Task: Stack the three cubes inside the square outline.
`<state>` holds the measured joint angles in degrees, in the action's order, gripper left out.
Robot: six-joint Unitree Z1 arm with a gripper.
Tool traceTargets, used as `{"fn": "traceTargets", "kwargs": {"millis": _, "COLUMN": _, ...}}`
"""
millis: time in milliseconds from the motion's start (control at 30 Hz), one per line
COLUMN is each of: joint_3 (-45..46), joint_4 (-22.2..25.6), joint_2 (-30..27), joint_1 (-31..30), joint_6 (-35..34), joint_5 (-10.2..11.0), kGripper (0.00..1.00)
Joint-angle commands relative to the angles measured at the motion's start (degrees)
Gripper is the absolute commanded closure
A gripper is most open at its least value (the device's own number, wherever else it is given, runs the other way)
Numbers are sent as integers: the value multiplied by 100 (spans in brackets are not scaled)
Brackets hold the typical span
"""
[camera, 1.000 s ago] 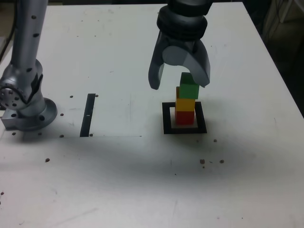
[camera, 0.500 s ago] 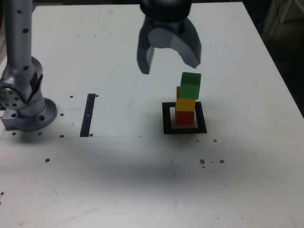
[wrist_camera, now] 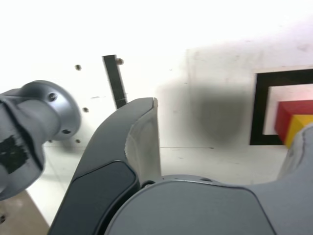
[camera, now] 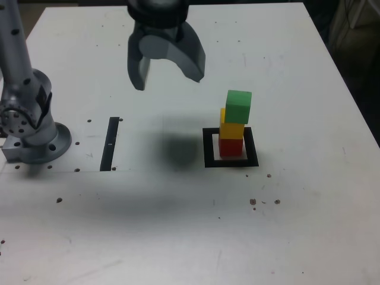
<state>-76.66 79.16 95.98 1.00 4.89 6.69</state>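
Note:
The three cubes stand as one tower inside the square outline (camera: 231,162): the red cube (camera: 231,146) at the bottom, the yellow cube (camera: 231,130) on it, and the green cube (camera: 238,105) on top, shifted a little toward the exterior view's right. My gripper (camera: 167,79) hangs open and empty above the table, well to the exterior view's left of the tower and apart from it. The wrist view shows both grey fingers (wrist_camera: 142,137), the right one only partly, a corner of the square outline (wrist_camera: 259,107), and parts of the red cube (wrist_camera: 293,113) and yellow cube (wrist_camera: 299,131). The green cube is hidden there.
The arm's round grey base (camera: 32,133) stands at the exterior view's left edge. A thin black strip (camera: 110,144) lies between base and outline. Small dark specks dot the white table (camera: 178,225). The gripper's shadow falls left of the outline.
The open gripper has risen from around the green cube and moved toward the exterior view's left. The tower has stayed still.

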Motion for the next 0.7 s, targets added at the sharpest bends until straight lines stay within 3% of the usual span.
{"fn": "traceTargets", "kwargs": {"millis": 0, "joint_3": 282, "joint_4": -78, "joint_2": -206, "joint_1": 42, "joint_6": 19, "joint_5": 8, "kGripper": 3}}
{"fn": "traceTargets", "kwargs": {"millis": 667, "joint_3": 2405, "joint_4": -1017, "joint_2": -1075, "joint_1": 58, "joint_6": 4, "joint_5": -240, "kGripper": 3}}
